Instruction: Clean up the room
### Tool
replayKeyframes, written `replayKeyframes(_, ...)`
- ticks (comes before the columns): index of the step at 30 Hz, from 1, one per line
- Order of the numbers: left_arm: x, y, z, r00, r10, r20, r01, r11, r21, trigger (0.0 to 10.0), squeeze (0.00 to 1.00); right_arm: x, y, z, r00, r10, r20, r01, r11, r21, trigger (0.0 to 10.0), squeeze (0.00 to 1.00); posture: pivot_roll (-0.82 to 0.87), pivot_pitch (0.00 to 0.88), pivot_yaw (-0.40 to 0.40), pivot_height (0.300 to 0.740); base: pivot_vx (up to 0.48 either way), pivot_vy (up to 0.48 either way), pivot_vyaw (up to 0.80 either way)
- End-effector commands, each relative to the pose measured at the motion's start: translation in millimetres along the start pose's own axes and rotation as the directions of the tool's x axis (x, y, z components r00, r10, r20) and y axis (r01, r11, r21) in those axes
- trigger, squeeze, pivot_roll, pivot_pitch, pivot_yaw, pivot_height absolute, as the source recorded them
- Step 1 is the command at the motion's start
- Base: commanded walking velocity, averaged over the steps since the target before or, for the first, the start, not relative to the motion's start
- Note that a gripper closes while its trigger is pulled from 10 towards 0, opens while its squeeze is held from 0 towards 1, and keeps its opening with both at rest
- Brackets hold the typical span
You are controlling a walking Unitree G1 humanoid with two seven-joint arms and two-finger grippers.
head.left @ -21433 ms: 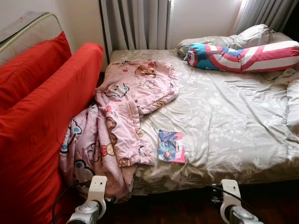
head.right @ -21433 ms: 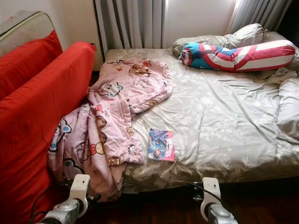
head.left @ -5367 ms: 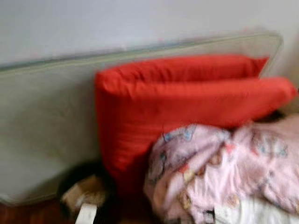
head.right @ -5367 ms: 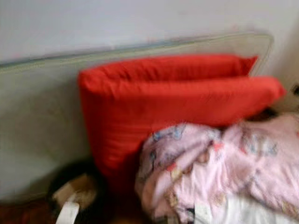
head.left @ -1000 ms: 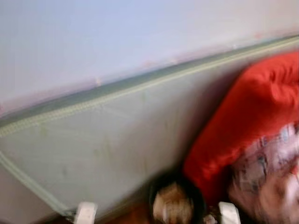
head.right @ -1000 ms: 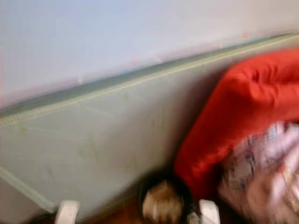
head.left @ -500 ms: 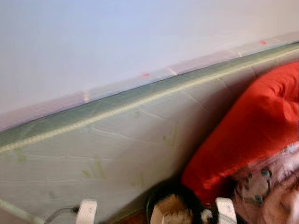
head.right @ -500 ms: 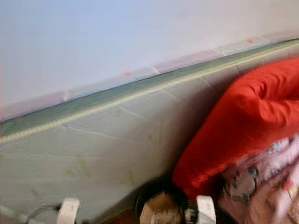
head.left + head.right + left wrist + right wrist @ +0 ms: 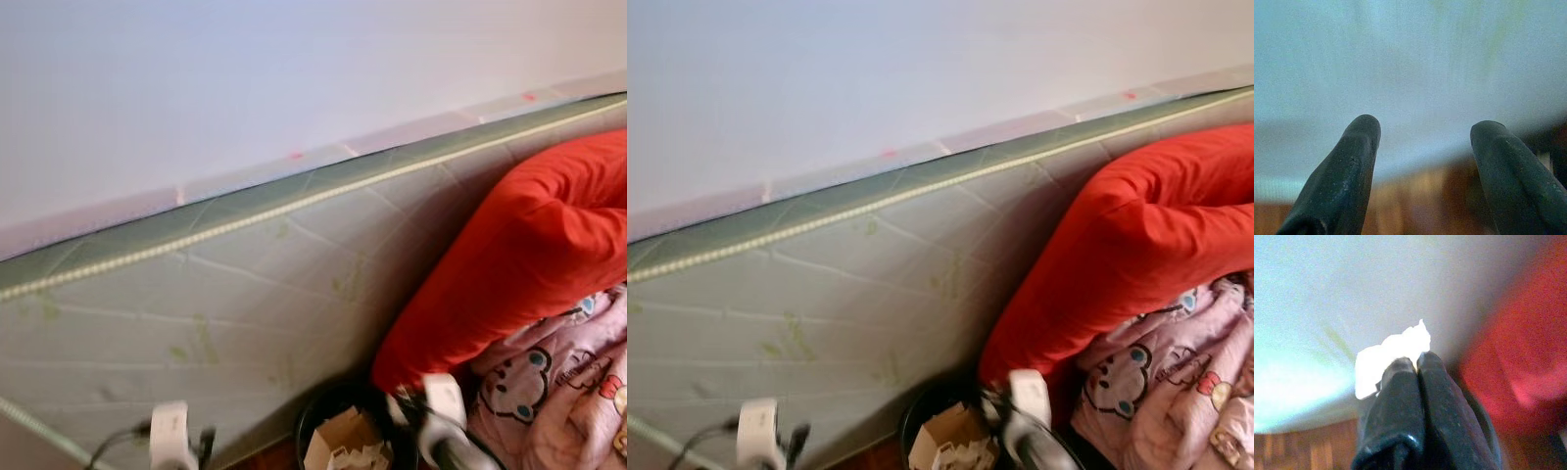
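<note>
my right hand (image 9: 1418,363), pinching a white paper scrap (image 9: 1393,350), has swung over the bin (image 9: 348,446), ready to drop

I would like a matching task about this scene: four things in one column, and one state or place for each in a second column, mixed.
Things:
1. right tool
2. left tool
3. black round bin
4. red fabric cushion

States or places:
A. open, holding nothing
B. leaning on the pale green quilted mattress
C. shut on a crumpled white paper scrap
D. on the floor, holding cardboard pieces

Pairs: 1-C, 2-A, 3-D, 4-B
</note>
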State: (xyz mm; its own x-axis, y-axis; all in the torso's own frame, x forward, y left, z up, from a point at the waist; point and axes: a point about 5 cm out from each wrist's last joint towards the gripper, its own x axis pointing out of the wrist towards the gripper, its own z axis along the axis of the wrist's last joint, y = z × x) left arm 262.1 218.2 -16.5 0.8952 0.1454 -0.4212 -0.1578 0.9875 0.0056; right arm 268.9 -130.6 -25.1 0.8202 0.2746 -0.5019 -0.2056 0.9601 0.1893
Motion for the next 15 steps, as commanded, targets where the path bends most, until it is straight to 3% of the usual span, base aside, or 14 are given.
replayKeyframes(1, 12.1, 0.6, 43.3, 0.985, -0.001, 0.172, 0.002, 1.0, -0.002, 10.0, 0.0, -3.3, -5.2, -5.9, 1.0, -0.018, -0.017, 0.019, 1.0, 0.019, 10.0, 0.0, 0.03, 0.0, -0.058, 0.74, 0.0, 0.0, 0.0)
replayKeyframes(2, 16.1, -6.1, 71.0, 0.957, -0.037, 0.287, 0.037, 0.999, 0.006, 10.0, 0.0, -0.2, -5.9, 4.4, 1.0, -0.021, 0.017, 0.02, 0.999, 0.029, 10.0, 0.0, 0.03, 0.0, -0.061, 0.74, 0.0, 0.0, 0.0)
replayKeyframes(5, 13.1, -16.1, 87.7, 0.919, -0.092, 0.384, 0.093, 0.996, 0.017, 10.0, 0.0, 3.3, -7.7, 17.6, 0.998, -0.029, 0.055, 0.028, 0.999, 0.023, 10.0, 0.0, 0.04, 0.0, -0.072, 0.74, 0.0, 0.0, 0.0)
replayKeyframes(10, 5.1, -20.6, 82.6, 0.898, -0.101, 0.429, 0.1, 0.995, 0.024, 10.0, 0.0, 1.7, -15.0, 16.9, 0.995, -0.091, 0.047, 0.092, 0.996, -0.004, 10.0, 0.0, 0.05, 0.0, -0.086, 0.74, 0.0, 0.0, 0.0)
replayKeyframes(15, -2.9, -17.6, 74.2, 0.893, -0.081, 0.443, 0.086, 0.996, 0.008, 10.0, 0.0, -6.0, -27.2, 0.8, 0.986, -0.164, -0.014, 0.164, 0.986, 0.027, 10.0, 0.0, 0.06, 0.0, -0.096, 0.74, 0.0, 0.0, 0.0)
